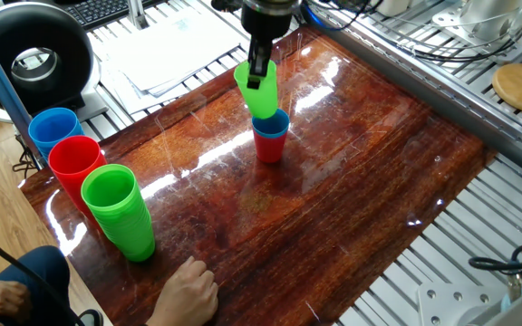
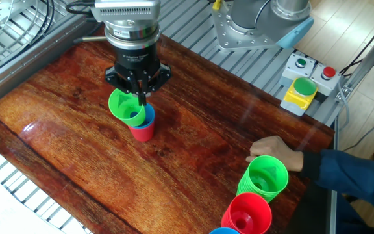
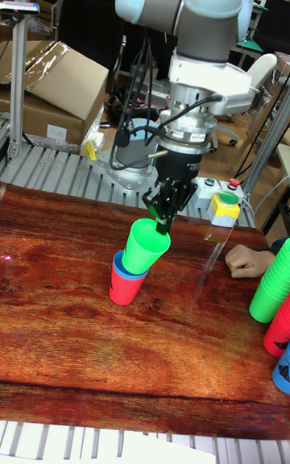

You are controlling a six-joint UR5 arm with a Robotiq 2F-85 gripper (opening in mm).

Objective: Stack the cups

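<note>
A blue cup point(image 1: 273, 124) point(image 2: 147, 119) point(image 3: 119, 267) sits nested inside a red cup point(image 1: 269, 148) point(image 2: 141, 132) point(image 3: 122, 289) near the middle of the wooden table. My gripper point(image 1: 260, 74) point(image 2: 139, 99) point(image 3: 163, 225) is shut on the rim of a light green cup point(image 1: 258, 90) point(image 2: 125, 108) point(image 3: 145, 246). The green cup hangs tilted, its bottom dipping into the mouth of the blue cup. In the tall fixed view it leans to the right above the pair.
Taller blue point(image 1: 53, 129), red point(image 1: 74, 163) and green point(image 1: 117, 210) cup stacks stand at one table end. A person's hand point(image 1: 187, 288) point(image 2: 275, 151) rests on the table beside those stacks. A button box point(image 2: 300, 83) sits off the table edge.
</note>
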